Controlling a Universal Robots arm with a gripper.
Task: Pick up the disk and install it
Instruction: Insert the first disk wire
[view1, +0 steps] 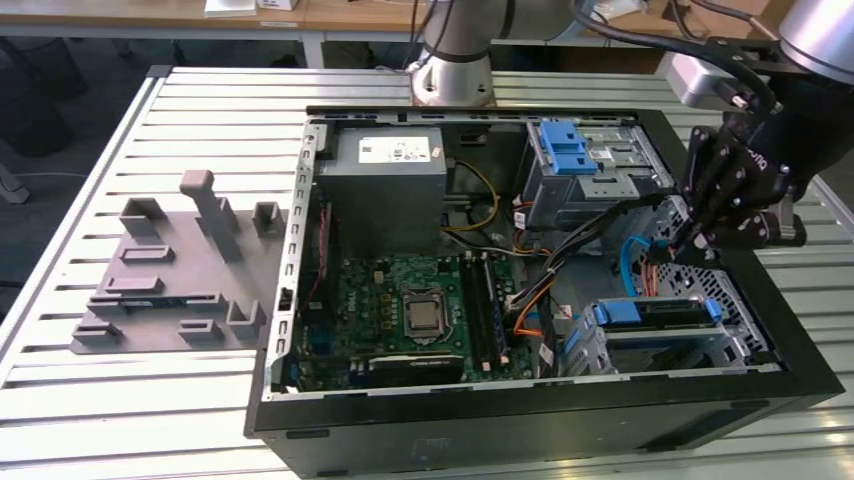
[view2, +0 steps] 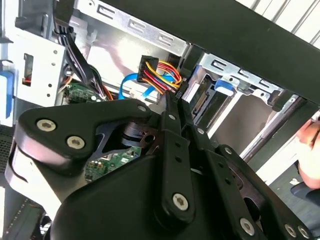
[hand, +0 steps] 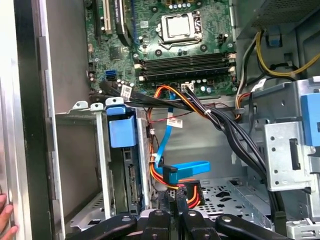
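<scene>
- Sitting on edge in the grey drive cage (view1: 727, 345) at the case corner nearest the camera on the exterior view's right, the disk (view1: 654, 312) is showing only its blue carrier edge from above.
- Its long axis is running along the exterior view's left-right, in line with the near wall of the computer case (view1: 534, 410).
- In the first wrist view the disk (hand: 131, 180) is standing upright in its slot, with the blue carrier tab (hand: 121, 131) pointing toward the motherboard (hand: 175, 45).
- The gripper (view1: 687, 245) is hanging inside the case, between the disk's cage and the upper cage with the blue latch (view1: 574, 150), apart from the disk.
- The fingers of the jaws are lying side by side; whether anything is pinched between them I cannot tell.
- The fingertips are at a plug of red, yellow and orange wires (view2: 160, 75); whether they are touching it I cannot tell.
- Room is tight: cage walls are flanking the gripper on both sides, and black cable bundles and a blue flat cable (hand: 187, 170) are crossing the gap.
- The exterior view is giving the whole layout: the power supply box (view1: 387, 190), the motherboard and a grey fixture plate (view1: 174, 270) on the slatted table (view1: 80, 200), right beside the case.
- The first wrist view is adding a person's fingers (hand: 5, 215) resting at the case edge.
</scene>
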